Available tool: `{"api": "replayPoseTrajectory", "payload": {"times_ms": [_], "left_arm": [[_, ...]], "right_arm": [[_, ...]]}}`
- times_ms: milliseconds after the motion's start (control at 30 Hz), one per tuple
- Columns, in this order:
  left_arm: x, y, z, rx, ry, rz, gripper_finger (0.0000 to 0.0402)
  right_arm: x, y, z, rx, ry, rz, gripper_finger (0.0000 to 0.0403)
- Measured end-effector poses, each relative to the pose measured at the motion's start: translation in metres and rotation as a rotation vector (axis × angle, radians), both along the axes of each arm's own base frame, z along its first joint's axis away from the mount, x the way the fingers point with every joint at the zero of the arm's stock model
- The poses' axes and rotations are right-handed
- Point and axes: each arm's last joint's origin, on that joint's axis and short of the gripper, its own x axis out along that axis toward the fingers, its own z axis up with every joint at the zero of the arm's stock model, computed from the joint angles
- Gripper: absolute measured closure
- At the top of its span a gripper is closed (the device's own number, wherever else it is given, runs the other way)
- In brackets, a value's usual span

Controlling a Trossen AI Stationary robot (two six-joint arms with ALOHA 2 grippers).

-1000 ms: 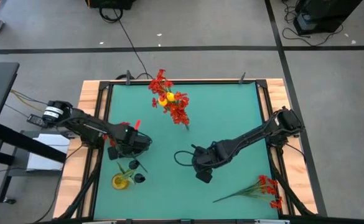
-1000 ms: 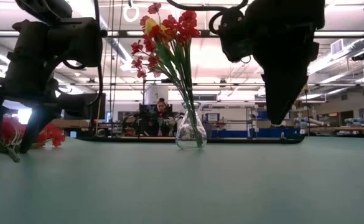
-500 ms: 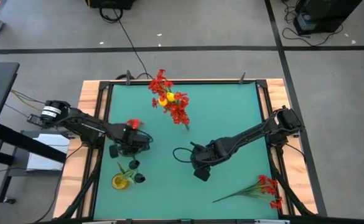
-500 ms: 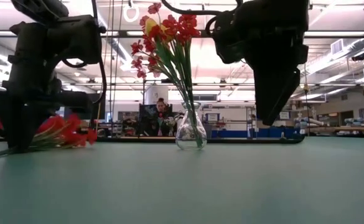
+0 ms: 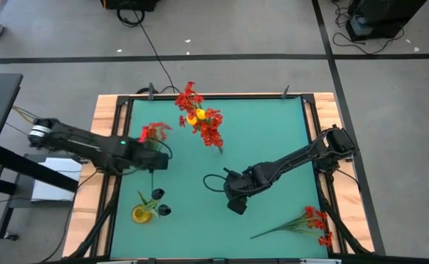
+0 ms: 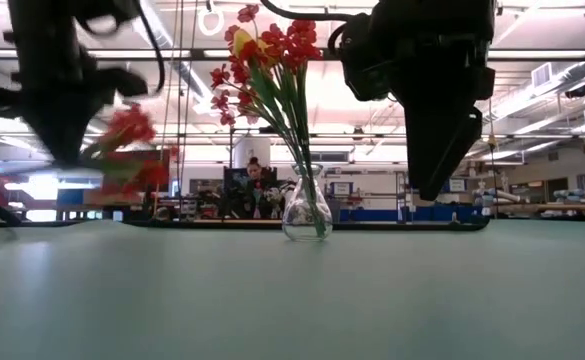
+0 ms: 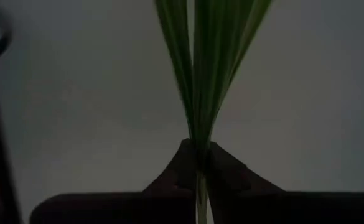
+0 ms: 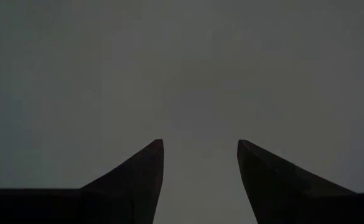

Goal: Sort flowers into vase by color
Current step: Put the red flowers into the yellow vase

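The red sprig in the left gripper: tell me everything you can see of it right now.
The red sprig is an artificial flower: a cluster of small bright red blossoms on thin green stems with narrow leaves. The left gripper is shut on its stems, which fan out beyond the fingertips in the left wrist view. In the low view it hangs clear of the green table, blossoms blurred. It sits left of the glass vase, apart from it, touching nothing but the gripper.

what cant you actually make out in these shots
- Low view: the red sprig the left pincer holds is motion-blurred.
- Left wrist view: its blossoms are cut off by the frame edge.
- High view: the yellow vase near the left front corner is too small to read.
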Motion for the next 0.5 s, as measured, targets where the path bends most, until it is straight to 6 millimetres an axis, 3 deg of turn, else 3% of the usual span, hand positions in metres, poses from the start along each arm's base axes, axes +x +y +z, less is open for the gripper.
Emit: {"api": "replayPoseTrajectory", "payload": {"times_ms": [333, 500], "left_arm": [[-0.03, 0.002, 0.053, 0.158, -0.34, -0.488, 0.0383], [-0.033, 0.002, 0.058, 0.131, -0.389, -0.51, 0.0379]], "right_arm": [[0.004, -0.004, 0.001, 0.038, -0.025, -0.231, 0.019], [0.018, -0.009, 0.006, 0.129, -0.128, -0.364, 0.0189]]}}
